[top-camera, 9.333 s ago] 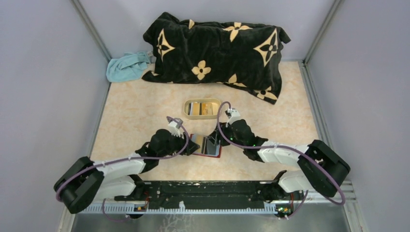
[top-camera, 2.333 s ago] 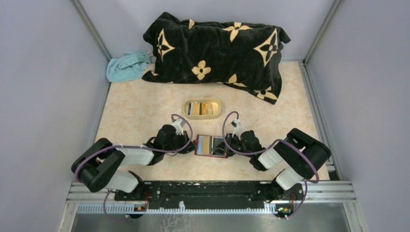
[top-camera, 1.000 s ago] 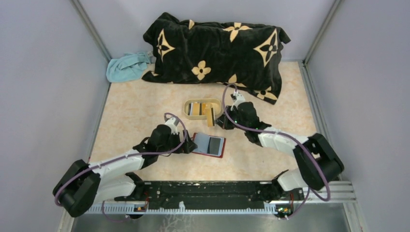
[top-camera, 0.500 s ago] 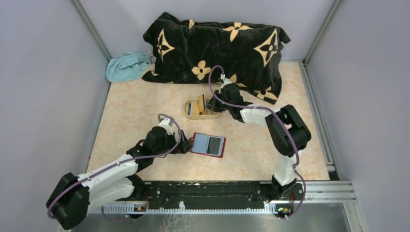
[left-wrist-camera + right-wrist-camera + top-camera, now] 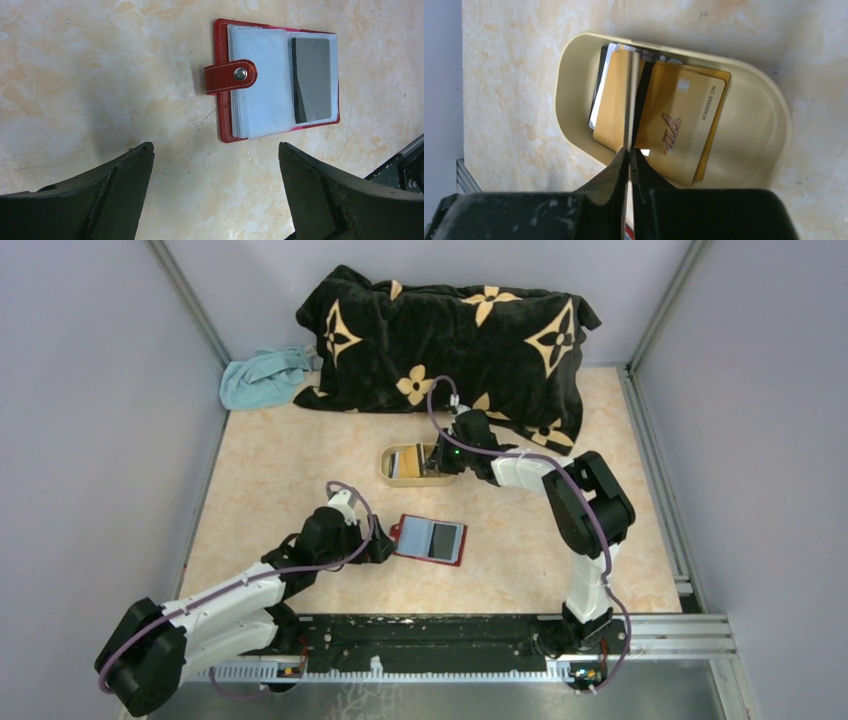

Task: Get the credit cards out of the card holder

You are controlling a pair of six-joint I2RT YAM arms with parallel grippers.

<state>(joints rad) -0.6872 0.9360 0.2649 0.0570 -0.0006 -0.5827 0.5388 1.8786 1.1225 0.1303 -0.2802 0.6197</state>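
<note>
The dark red card holder (image 5: 432,539) lies open on the table, its red tab (image 5: 230,77) folded over the pale sleeves. One black credit card (image 5: 312,80) sits in its right sleeve. My left gripper (image 5: 215,147) is open just left of the holder (image 5: 280,80), touching nothing. My right gripper (image 5: 630,150) hangs over the beige oval tray (image 5: 569,85) and is shut on a credit card (image 5: 629,100) seen edge-on, its far end down among the cards there. Several gold, black and white credit cards (image 5: 679,125) lie in the tray.
A black blanket with gold flowers (image 5: 450,335) fills the back of the table, and a teal cloth (image 5: 262,378) lies at its left. The tray (image 5: 385,465) stands between the blanket and the holder. Grey walls close both sides.
My right gripper carried the card from the tray's front right edge to above the tray and lowered it in. The left gripper drew back slightly from the holder.
</note>
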